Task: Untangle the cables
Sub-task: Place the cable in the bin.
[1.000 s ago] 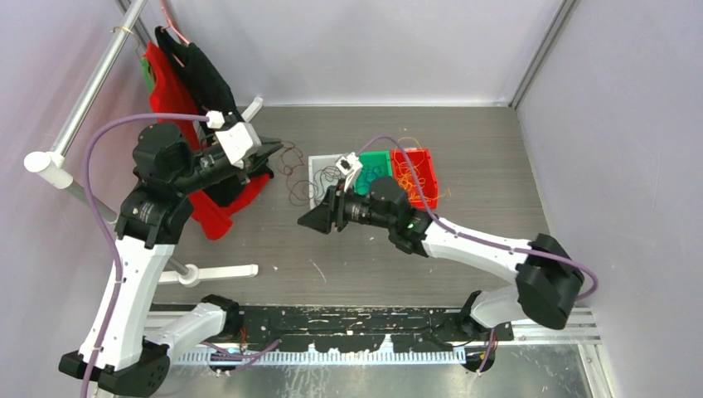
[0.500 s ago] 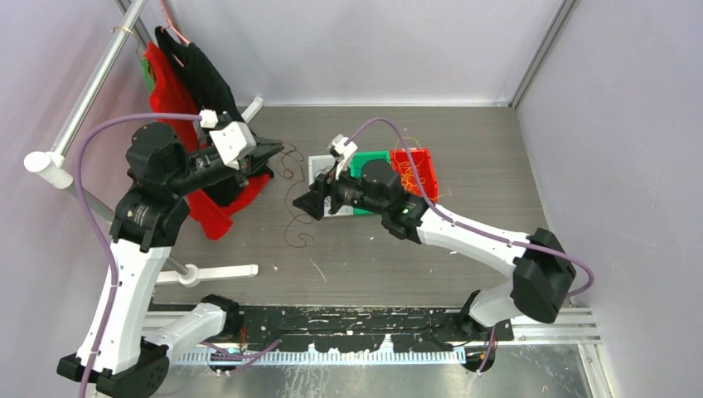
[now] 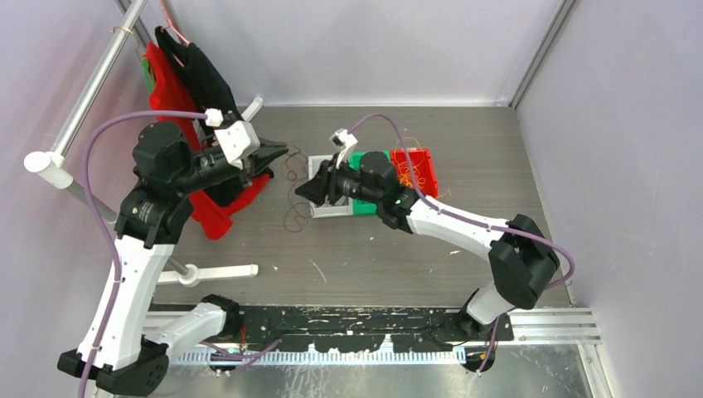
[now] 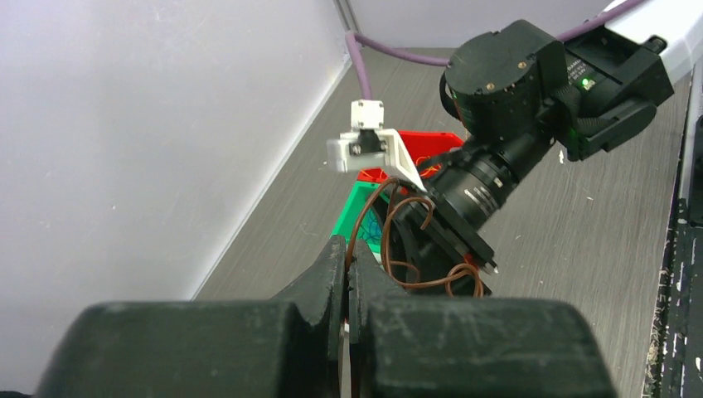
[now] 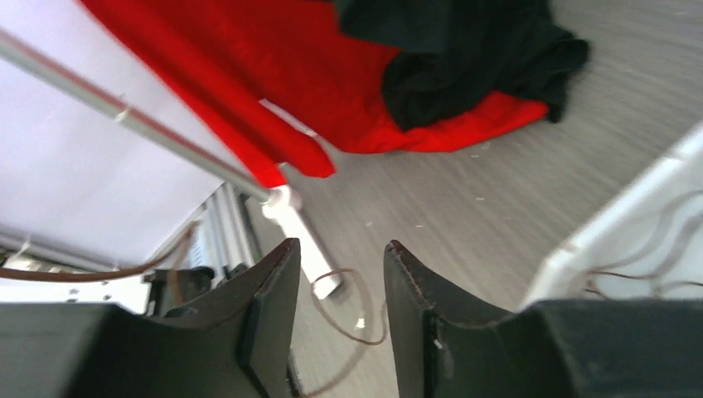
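While the left tool (image 3: 280, 152) is pressed together on a brown strand, it holds the brown cables (image 4: 452, 274) in the air just left of the white tray (image 3: 325, 211). The loops dangle, and one loose end hangs above the counter (image 3: 348, 265) left of the tray's near corner. The right tool (image 5: 341, 249) is spread with nothing between its pads. It sits over the tray's left edge and points at the hanging bunch. More brown strands lie inside the tray. The green tray (image 3: 358, 158) touches its right side, and the red tray (image 3: 412, 152) beyond that holds orange strands.

Step in hand, my read: the right tool takes one loop out of the bunch while the left anchors the rest.

To do it well:
- Pick a loop hanging free on the outside of the bunch, not the crossed middle.
- Close only once the wire sits fully between the pads, because wire this thin likely slips out sideways.
- Draw it slowly back toward the white tray while the left grip holds firm.
- Ease off if the whole bunch moves as one.

The strands are too thin to count from above, probably only a few.
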